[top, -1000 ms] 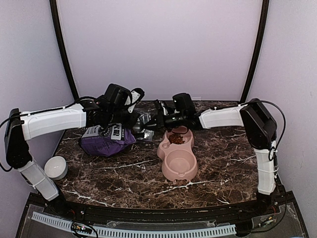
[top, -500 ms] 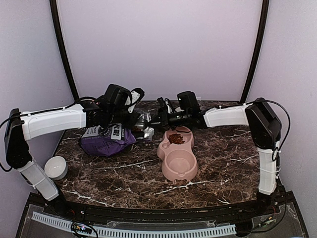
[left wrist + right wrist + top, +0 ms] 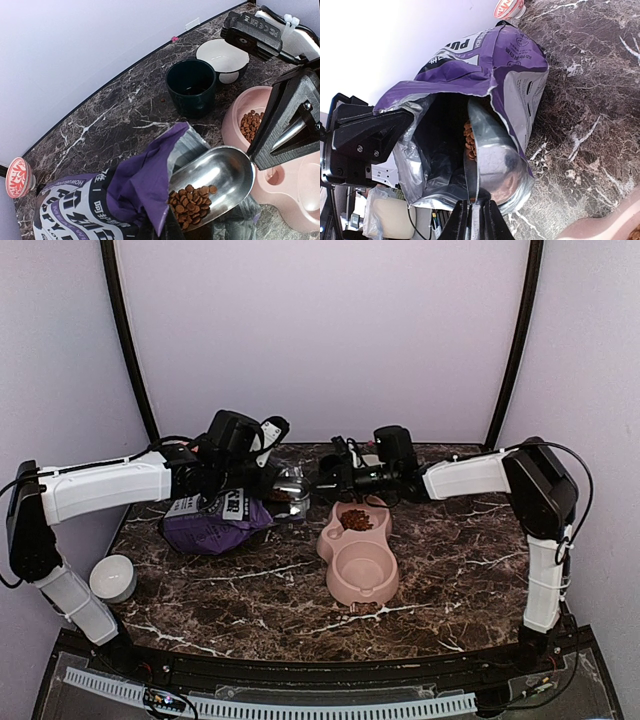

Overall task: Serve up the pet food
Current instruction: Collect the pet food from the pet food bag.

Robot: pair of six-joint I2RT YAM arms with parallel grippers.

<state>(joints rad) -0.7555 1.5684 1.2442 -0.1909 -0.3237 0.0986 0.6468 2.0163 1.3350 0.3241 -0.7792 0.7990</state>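
1. The left gripper (image 3: 400,125) was fully closed, pinching the silver-lined lip of the bag (image 3: 485,55). This showed at the left of the right wrist view, with the bag mouth gaping.
2. The right gripper (image 3: 476,214) was almost closed, clamped on the thin handle of the scoop (image 3: 225,170). The grip showed at the bottom centre of the right wrist view.
3. The metal bowl of the scoop sat tilted in the bag mouth, at the lower centre of the left wrist view.
4. The pet food (image 3: 190,202) was a small heap at the scoop's lower end, against the purple bag edge. A second heap lay in the far compartment of the pink double bowl (image 3: 362,575), at the centre of the top view.
5. The bag lay on its side on the table (image 3: 250,600), left of centre in the top view. Its mouth faced the pink double bowl, just beside it; I could not tell whether they touched.
6. The dark green cup (image 3: 191,92) and the white bowl (image 3: 222,57) stood close together at the upper centre of the left wrist view, beyond the pink double bowl.
7. The red-and-white round object (image 3: 17,177) was at the left edge of that view; I could not tell what it was.
8. The small white bowl (image 3: 112,578) sat at the lower left of the top view, beside the left arm's lower link.
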